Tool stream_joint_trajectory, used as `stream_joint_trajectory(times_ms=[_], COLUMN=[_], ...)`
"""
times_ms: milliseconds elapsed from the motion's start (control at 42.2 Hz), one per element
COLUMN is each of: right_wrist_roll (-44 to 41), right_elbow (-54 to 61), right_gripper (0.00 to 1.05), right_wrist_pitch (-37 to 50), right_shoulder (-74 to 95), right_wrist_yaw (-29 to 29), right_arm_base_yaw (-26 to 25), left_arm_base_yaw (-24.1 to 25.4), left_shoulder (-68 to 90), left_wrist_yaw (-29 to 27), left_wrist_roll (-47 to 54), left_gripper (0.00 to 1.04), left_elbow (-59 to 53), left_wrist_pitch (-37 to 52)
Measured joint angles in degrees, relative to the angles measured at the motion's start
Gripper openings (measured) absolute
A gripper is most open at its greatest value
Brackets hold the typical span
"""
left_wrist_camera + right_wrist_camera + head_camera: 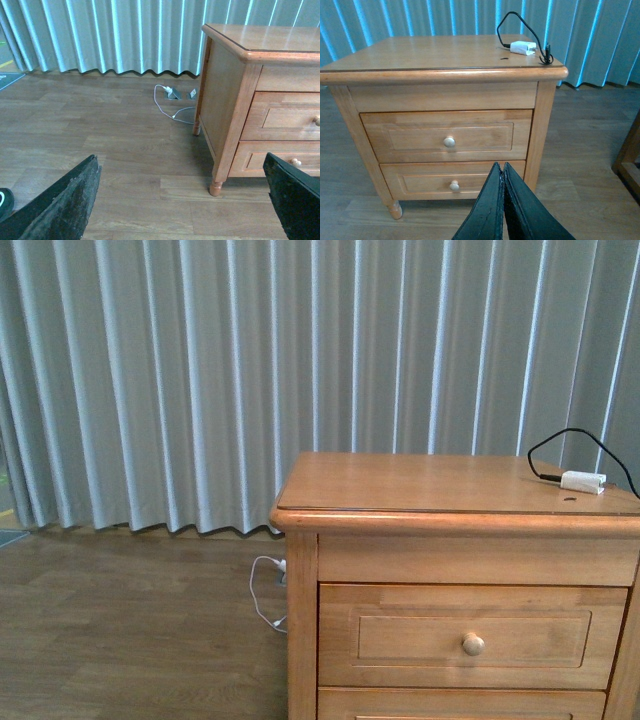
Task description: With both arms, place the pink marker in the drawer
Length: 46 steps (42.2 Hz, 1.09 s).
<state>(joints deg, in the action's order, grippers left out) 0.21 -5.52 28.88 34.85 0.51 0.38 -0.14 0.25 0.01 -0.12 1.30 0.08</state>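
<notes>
The pink marker shows in no view. The drawer (400,640), the top one of the honey-coloured nightstand, is closed, with its round knob (473,644) in the middle of the front. In the right wrist view the drawer (410,137) faces me, and my right gripper (501,167) is shut with nothing between its fingers, low in front of the lower drawer. My left gripper (182,200) is wide open and empty above the floor, off the nightstand's left side, where part of the drawer (290,117) shows. Neither arm appears in the front view.
A small white box (582,481) on a black cable lies at the back right of the nightstand top (420,52). The lower drawer (420,182) is closed. A white cable (165,102) runs over the wooden floor by the curtain. A wooden frame (627,160) stands further right.
</notes>
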Motion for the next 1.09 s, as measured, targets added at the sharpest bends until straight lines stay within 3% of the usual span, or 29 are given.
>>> stream_joint_trajectory(times_ms=[1090], right_wrist_roll=[0.0], right_elbow=[5.2], right_gripper=[0.01], right_wrist_pitch=[-17.3], right_shoulder=[-23.4], right_wrist_yaw=[-0.4], right_arm_base_yaw=[-0.3], left_arm_base_yaw=[0.0], left_shoulder=[0.0], left_wrist_yaw=[0.0], left_wrist_roll=[0.0], left_gripper=[0.99], left_elbow=[0.0], left_wrist_pitch=[0.0])
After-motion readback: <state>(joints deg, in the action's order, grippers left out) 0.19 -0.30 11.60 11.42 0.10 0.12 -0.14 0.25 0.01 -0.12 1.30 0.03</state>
